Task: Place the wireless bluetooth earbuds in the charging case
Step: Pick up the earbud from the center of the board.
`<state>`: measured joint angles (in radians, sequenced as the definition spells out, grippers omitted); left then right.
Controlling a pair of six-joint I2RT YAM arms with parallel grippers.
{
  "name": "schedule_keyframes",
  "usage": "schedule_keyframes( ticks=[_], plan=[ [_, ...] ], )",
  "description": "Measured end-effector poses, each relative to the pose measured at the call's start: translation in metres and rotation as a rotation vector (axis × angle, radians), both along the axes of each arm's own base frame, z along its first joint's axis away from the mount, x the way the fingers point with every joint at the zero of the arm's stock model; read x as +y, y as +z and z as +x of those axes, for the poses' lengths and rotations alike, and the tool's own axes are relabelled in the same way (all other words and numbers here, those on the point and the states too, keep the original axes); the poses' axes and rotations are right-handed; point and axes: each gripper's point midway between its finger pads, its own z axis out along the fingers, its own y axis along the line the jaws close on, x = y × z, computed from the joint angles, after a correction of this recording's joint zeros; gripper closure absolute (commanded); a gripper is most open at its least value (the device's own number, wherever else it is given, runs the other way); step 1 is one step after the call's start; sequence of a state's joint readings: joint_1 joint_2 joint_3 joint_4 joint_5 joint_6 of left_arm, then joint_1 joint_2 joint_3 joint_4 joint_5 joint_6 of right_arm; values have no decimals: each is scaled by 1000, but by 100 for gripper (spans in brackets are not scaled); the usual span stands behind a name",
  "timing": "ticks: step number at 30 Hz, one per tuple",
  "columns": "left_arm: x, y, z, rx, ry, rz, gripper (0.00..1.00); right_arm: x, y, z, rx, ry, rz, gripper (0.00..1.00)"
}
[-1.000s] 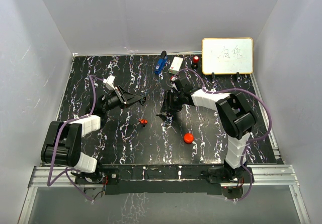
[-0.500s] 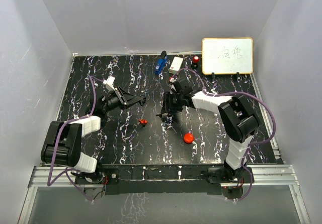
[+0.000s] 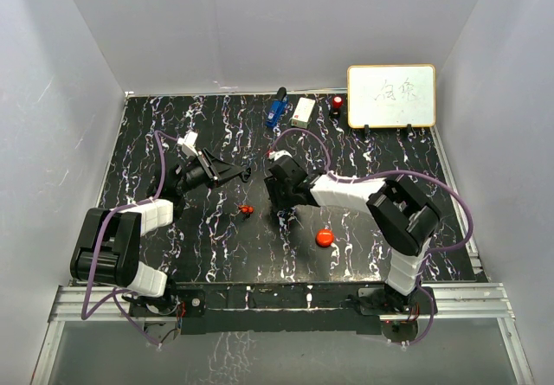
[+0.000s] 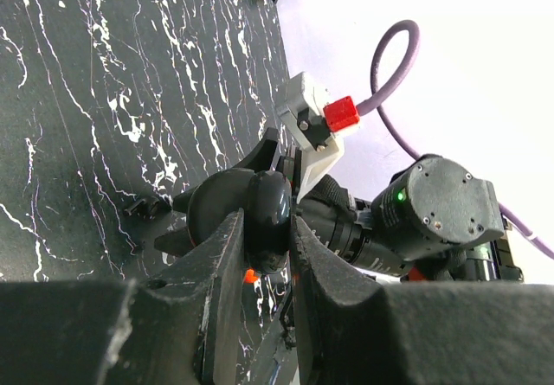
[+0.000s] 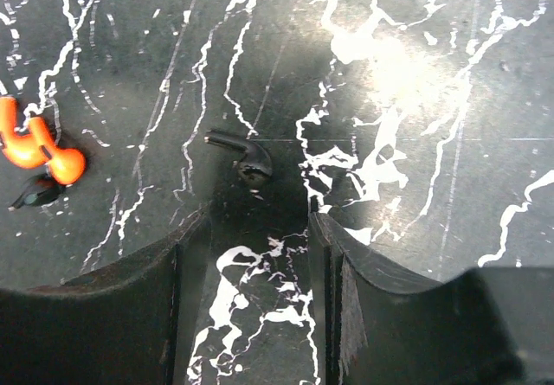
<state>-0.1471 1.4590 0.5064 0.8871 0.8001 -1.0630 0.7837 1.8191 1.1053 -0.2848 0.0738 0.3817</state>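
The right gripper (image 5: 251,229) has shifted toward me across the surface (image 3: 216,247) over the last second and its jaws have widened. They now stand apart and empty. The black earbud (image 5: 248,165) lies just ahead of the gap, untouched. The red-and-black earbud (image 5: 41,153) lies well to the left. The left gripper (image 4: 263,229) stays clenched on what I take to be the charging case (image 4: 275,196), glossy, black and rounded. Judgement: the pick is lined up, and neither earbud is seated yet.
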Motion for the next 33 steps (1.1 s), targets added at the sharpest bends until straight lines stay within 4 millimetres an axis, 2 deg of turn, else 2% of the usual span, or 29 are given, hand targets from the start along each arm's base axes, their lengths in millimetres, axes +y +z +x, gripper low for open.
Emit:
schedule_keyframes(
  ticks=[7, 12, 33],
  plan=[
    [0, 0, 0, 0, -1, 0, 100, -14, -4, 9, -92, -53, -118, 54],
    [0, 0, 0, 0, -1, 0, 100, -18, -4, 16, -124, -79, -141, 54],
    [0, -1, -1, 1, -2, 4, 100, -9, -2, 37, -189, -97, -144, 54]
  ],
)
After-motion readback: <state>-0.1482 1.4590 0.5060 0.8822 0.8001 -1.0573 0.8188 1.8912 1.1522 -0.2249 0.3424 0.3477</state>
